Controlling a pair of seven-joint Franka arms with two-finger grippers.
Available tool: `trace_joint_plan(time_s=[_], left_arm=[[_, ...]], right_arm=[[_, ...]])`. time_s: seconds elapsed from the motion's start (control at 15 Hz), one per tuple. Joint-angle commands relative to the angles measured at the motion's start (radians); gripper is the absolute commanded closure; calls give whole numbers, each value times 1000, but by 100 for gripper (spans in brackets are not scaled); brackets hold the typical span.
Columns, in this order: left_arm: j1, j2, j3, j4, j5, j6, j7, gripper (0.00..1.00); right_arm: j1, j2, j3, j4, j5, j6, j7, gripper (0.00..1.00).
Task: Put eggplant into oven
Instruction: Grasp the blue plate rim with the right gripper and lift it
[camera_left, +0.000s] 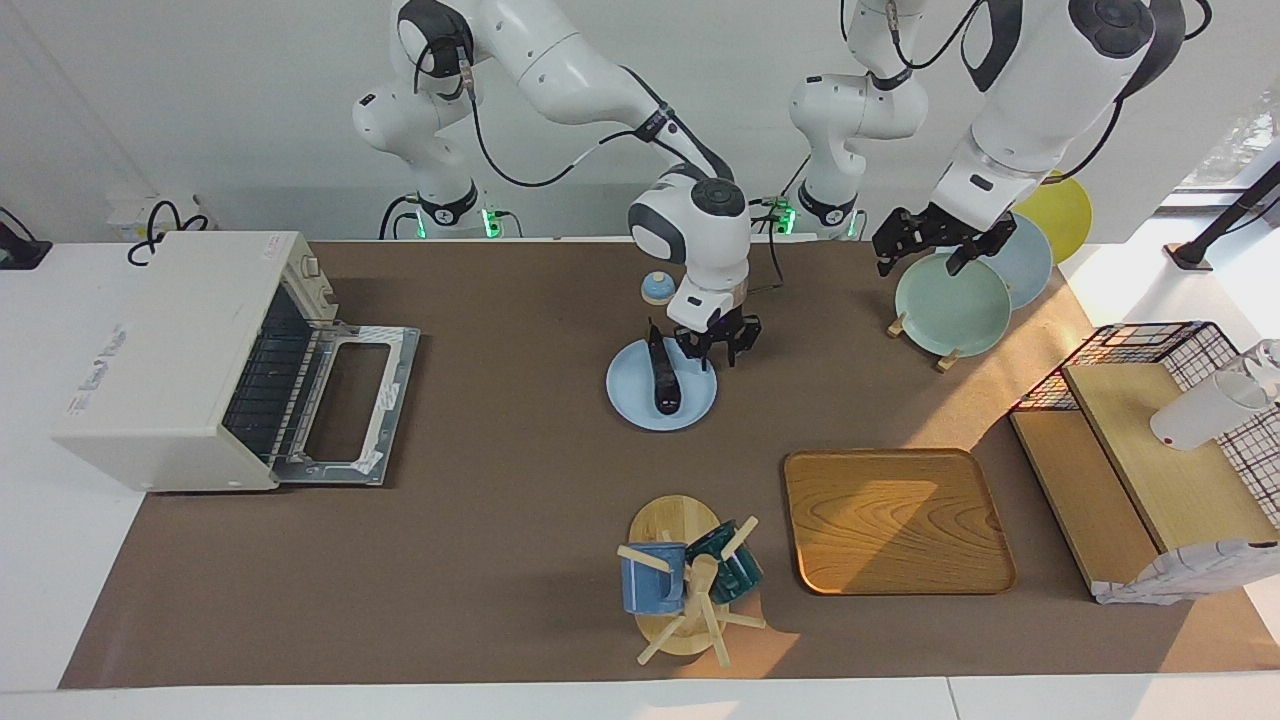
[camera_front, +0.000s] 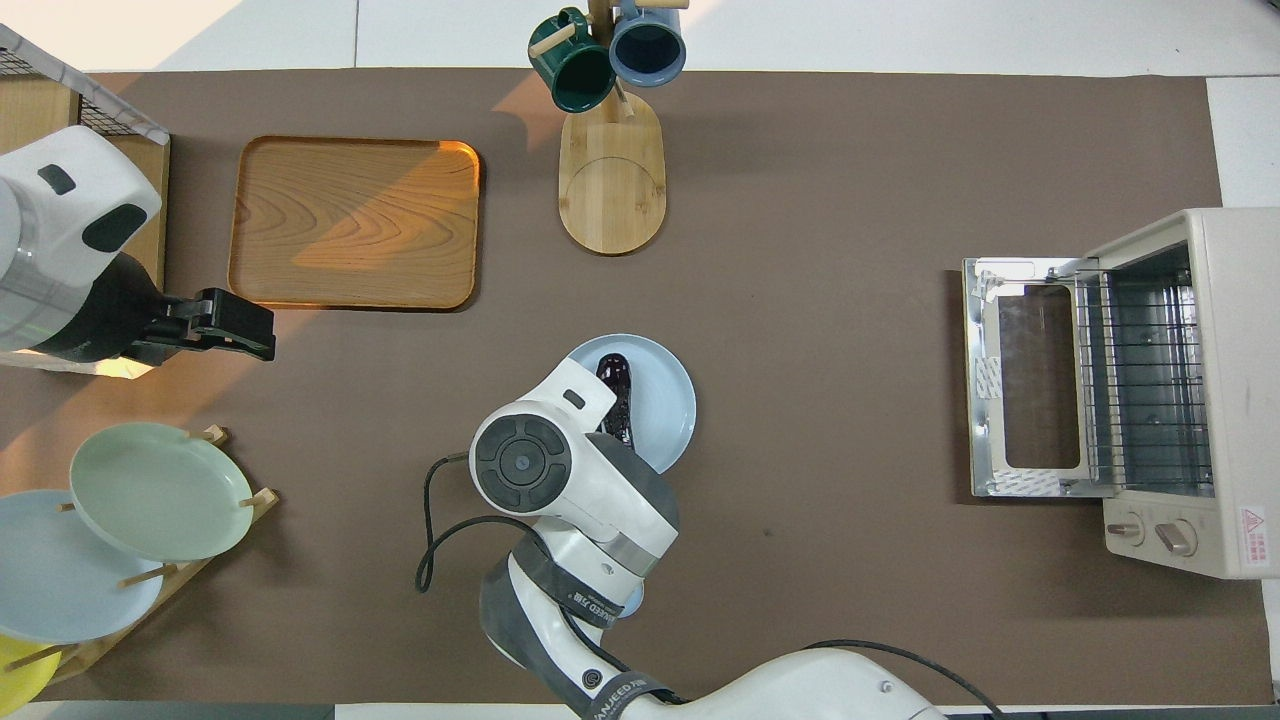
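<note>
The dark purple eggplant (camera_left: 664, 378) (camera_front: 613, 398) lies lengthwise on a light blue plate (camera_left: 628, 396) (camera_front: 668, 400) in the middle of the table, stem toward the robots. My right gripper (camera_left: 716, 350) hangs half open and closing just over the plate's rim, beside the eggplant toward the left arm's end, holding nothing. The overhead view hides it under its own wrist. The white oven (camera_left: 170, 360) (camera_front: 1200, 390) stands at the right arm's end, its door (camera_left: 345, 400) folded down flat. My left gripper (camera_left: 930, 250) (camera_front: 245, 335) waits open high above the table between the plate rack and the wooden tray.
A wooden tray (camera_left: 895, 520) and a mug tree (camera_left: 685, 585) with a blue and a green mug stand farther from the robots. A rack of plates (camera_left: 950, 295), a wire basket and a wooden shelf (camera_left: 1150, 460) fill the left arm's end. A small blue knob (camera_left: 657, 288) sits near the robots.
</note>
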Motion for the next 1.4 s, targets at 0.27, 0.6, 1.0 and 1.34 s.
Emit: trace_joint_plan(time_s=[0.27,0.6,1.0,1.34], left_arm=[[12,7,-9,13,19,9,18,0],[13,4,-7,8,19,9,15,0],[13,1,-7,0,18,9,12,0],[13,-1,-7,0,18,4,12,0]], right_arm=[[-1,-47,-1,-107,-32,74,3,81],[-4,-45,-1,-46,-158,-33,-25,100],[-72,-63,-7,121,-286,-369,-316,100],[-283,-309,-6,-114,-284,-380,-551,100]])
